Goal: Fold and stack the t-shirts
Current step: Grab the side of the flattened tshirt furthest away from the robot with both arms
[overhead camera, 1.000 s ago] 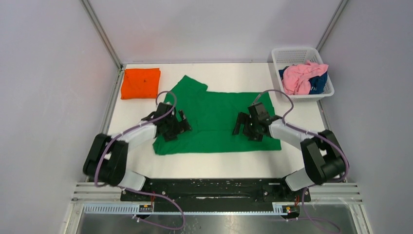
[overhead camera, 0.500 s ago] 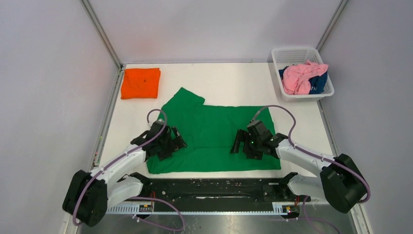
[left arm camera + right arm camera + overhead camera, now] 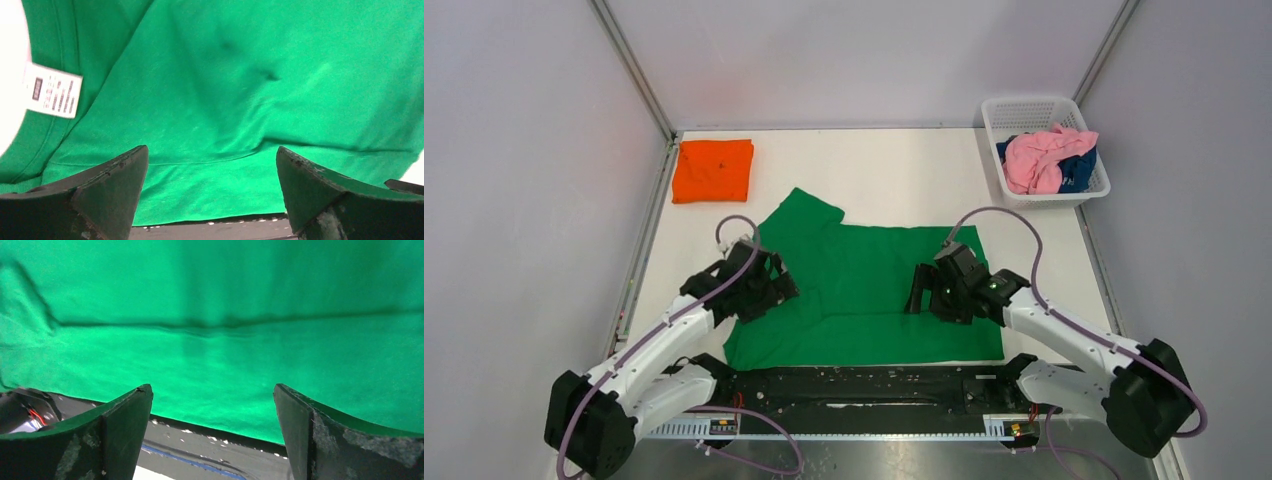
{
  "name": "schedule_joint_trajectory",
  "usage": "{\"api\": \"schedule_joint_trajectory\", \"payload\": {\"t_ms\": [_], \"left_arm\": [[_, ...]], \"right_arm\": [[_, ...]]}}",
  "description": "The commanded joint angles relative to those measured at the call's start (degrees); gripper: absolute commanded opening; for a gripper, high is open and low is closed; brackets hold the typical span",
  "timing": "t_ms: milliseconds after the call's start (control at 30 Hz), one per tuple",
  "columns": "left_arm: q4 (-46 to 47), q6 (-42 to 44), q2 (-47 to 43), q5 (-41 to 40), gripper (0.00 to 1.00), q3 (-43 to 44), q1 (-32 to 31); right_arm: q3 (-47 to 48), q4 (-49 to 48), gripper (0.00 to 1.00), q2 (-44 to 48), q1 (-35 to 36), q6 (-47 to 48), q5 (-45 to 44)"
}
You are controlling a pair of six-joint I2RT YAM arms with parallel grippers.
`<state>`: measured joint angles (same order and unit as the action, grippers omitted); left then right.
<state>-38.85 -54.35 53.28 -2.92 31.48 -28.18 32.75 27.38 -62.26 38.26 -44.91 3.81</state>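
Bright green soft cloth t-shirt (image 3: 864, 285) spread on white table (image 3: 894, 170). Left gripper (image 3: 762, 290), right gripper (image 3: 929, 292) low over it, jaws of both wide apart, nothing clamped.

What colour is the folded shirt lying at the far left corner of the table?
Orange. The folded shirt shows best in the top external view.

The table (image 3: 894, 170) lies open between orange shirt (image 3: 713, 170) and basket (image 3: 1029, 113) — green shirt (image 3: 864, 280) covers the near middle.
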Motion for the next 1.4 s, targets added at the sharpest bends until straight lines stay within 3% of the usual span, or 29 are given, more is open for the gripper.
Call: {"api": "schedule_joint_trajectory", "payload": {"t_ms": [0, 200, 467, 633, 800, 1000, 1167, 1367], "left_arm": [[-0.1, 3.3, 2.6, -5.8, 0.99, 12.1, -0.1], [-0.9, 10.6, 17.3, -12.6, 0.99, 30.7, 3.1], [-5.8, 17.9, 49.3, -11.1, 0.96, 60.5, 11.5], [-10.9, 23.3, 69.0, -11.3, 0.89, 81.6, 13.2], [-15.4, 27.7, 82.5, -14.3, 0.83, 99.4, 13.8], [-10.0, 30.4, 87.7, -15.8, 0.76, 100.5, 13.9], [-9.3, 30.0, 90.7, -11.2, 0.69, 101.7, 13.9], [-11.3, 28.8, 91.5, -11.8, 0.64, 100.0, 13.8]], "right_arm": [[9.6, 3.1, 0.99, 4.6, 0.4, 5.0, -12.2], [10.1, 4.0, 0.99, 10.3, 0.4, 3.5, -28.5], [6.5, 2.5, 0.99, 12.8, -0.7, 5.3, -38.6], [7.2, 1.9, 0.99, 8.7, -2.8, 7.5, -38.0], [8.0, 0.5, 1.0, 2.2, -8.1, 9.0, -27.8], [8.4, -0.6, 0.99, -2.7, -12.5, 9.3, -18.6], [8.5, -0.6, 1.0, -3.8, -12.9, 9.6, -18.2], [8.4, -0.6, 1.0, -3.7, -13.1, 10.1, -19.0]]}}
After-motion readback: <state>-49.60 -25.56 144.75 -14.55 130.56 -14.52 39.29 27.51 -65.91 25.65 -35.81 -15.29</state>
